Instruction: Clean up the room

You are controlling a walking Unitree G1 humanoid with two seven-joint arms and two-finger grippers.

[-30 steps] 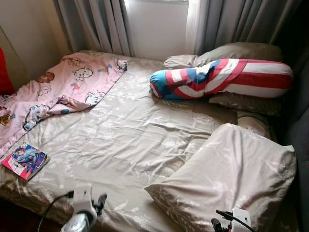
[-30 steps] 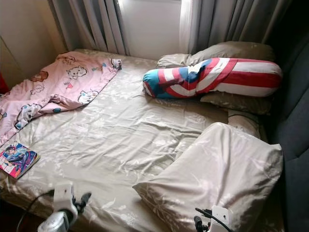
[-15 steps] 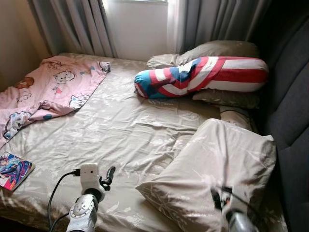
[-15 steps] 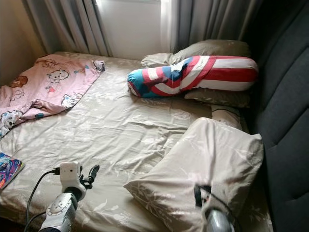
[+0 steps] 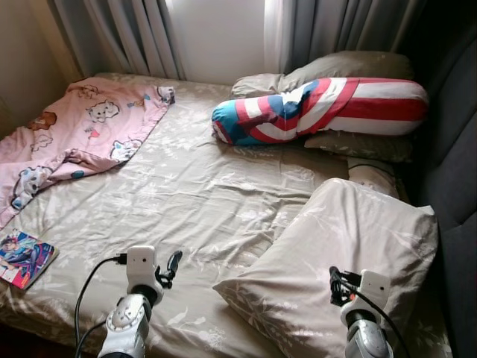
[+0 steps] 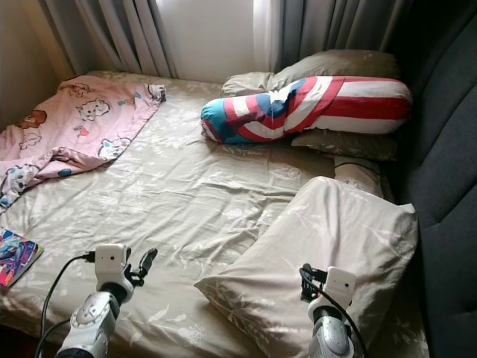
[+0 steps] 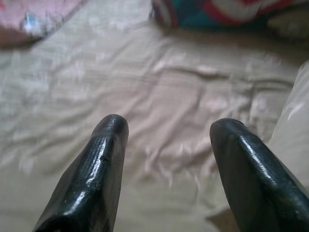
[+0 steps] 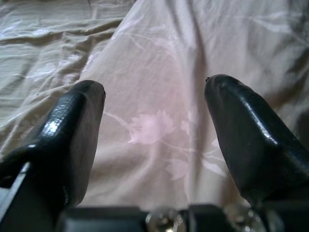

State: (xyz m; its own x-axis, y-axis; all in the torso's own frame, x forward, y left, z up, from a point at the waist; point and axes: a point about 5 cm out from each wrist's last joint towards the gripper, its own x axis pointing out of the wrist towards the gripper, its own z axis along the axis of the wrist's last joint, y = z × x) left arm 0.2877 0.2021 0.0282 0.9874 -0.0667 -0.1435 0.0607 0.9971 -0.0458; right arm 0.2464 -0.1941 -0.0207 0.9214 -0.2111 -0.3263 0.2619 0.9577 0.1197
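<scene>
Pillow under spread right gripper jaws

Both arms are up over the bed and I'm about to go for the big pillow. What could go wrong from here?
1. The right gripper is open over the beige pillow; the loose cover may bunch, so the fingers could pinch fabric only.
2. The left gripper hangs open above the wrinkled sheet and could snag a fold.
3. The comic book lies near the mattress edge; tugging bedding might slide it off.
</scene>
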